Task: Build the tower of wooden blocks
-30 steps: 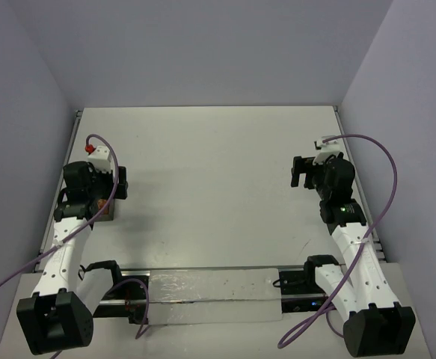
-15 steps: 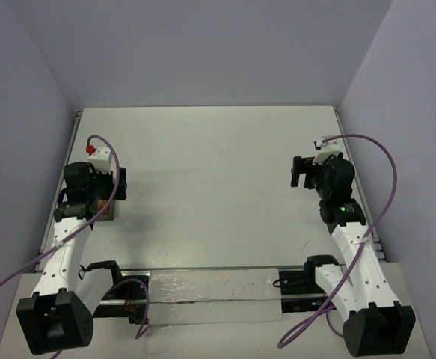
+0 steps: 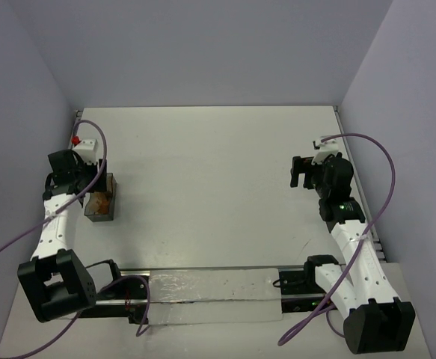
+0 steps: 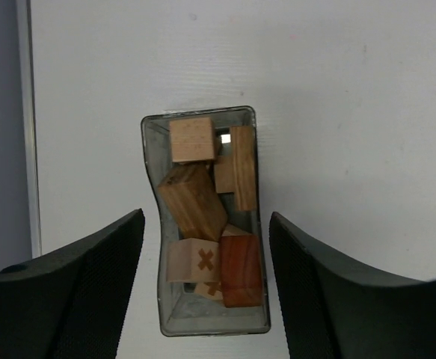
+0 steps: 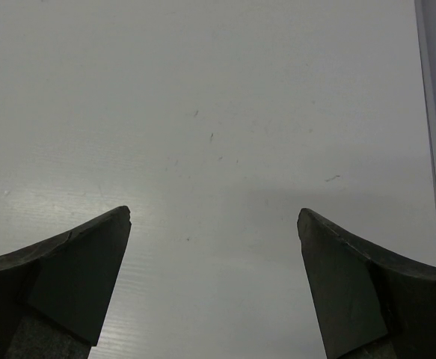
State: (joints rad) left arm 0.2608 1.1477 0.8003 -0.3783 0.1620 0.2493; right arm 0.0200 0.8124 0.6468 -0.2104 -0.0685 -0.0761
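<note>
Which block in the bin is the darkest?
The reddish-brown block, lower right in the left wrist view, beside the X-marked cube; the rest are paler tan.

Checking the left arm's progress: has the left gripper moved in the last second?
Yes. In the top view the left gripper shifted toward the left edge of the table, uncovering the bin.

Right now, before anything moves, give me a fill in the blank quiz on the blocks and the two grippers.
1. The wooden blocks lie jumbled in the dark bin, none of them yet ____.
2. The reddish-brown block lies beside a light cube marked with an ____.
3. The left gripper frames the bin in its wrist view, its jaws ____.
4. The right gripper hangs open over bare table, holding ____.

Missing words: stacked; X; open; nothing.
</note>
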